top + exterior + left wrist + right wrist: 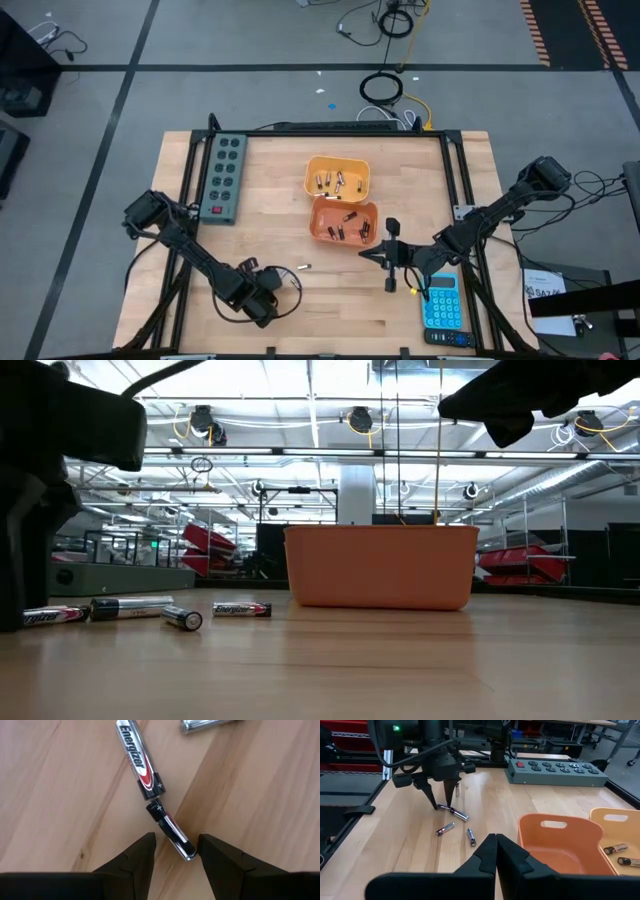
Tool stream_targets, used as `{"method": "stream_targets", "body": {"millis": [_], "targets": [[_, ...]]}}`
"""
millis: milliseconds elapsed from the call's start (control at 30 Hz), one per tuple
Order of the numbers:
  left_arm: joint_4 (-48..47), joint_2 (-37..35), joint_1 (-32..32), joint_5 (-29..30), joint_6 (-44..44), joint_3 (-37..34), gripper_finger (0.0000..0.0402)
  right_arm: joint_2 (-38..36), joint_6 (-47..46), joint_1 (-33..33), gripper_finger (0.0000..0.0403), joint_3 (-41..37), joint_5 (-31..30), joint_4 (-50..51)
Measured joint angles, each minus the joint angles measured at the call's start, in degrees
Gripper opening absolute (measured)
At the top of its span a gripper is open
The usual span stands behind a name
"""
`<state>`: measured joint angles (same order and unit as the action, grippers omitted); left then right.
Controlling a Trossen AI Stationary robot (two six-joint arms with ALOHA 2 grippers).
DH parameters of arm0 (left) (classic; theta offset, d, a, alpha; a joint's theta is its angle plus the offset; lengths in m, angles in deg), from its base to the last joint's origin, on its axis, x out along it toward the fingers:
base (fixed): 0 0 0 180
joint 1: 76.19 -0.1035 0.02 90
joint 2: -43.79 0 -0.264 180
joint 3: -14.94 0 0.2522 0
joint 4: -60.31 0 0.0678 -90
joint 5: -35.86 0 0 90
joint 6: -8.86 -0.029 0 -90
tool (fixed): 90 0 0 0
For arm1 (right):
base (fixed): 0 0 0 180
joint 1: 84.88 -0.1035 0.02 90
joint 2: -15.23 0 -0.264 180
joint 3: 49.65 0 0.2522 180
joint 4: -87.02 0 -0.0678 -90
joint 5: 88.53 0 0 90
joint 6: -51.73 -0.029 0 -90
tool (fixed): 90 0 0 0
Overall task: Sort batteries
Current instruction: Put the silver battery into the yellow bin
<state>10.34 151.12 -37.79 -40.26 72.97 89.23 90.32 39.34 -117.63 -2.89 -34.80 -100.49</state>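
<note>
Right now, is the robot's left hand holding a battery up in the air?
No. In the left wrist view the small dark battery lies flat on the wooden table, between the open fingers of the left gripper.

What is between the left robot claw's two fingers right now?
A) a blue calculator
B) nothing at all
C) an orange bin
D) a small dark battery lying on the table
D: in the left wrist view, the open left claw has a small dark battery lying on the wooden table between its fingertips, not yet squeezed.

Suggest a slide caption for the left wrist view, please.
Open left hand straddling a small dark battery on the wooden table.
</note>
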Motion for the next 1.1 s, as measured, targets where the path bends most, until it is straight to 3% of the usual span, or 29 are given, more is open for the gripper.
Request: {"method": "stream_targets", "body": {"millis": [333,600,800,1100], "targets": [[0.77,0.02,-2.29,-0.97,3.37,-0.13,0.0156,4.77,0.14,0.02,0.0000,0.00,0.08,-3.22],[-0.76,0.02,-2.74,0.05,1.40,-0.17,0.0022,5.79,0.23,0.02,0.0000,0.00,0.07,-4.30],[-2.83,0.33,-2.76,0.73,-2.23,1.65,0.0021,5.79,1.01,0.02,0.0000,0.00,0.00,-4.30],[-17.03,0.61,-3.02,4.66,-4.63,9.80,0.0019,5.75,0.57,0.02,0.0000,0.00,-0.98,-4.25]]}}
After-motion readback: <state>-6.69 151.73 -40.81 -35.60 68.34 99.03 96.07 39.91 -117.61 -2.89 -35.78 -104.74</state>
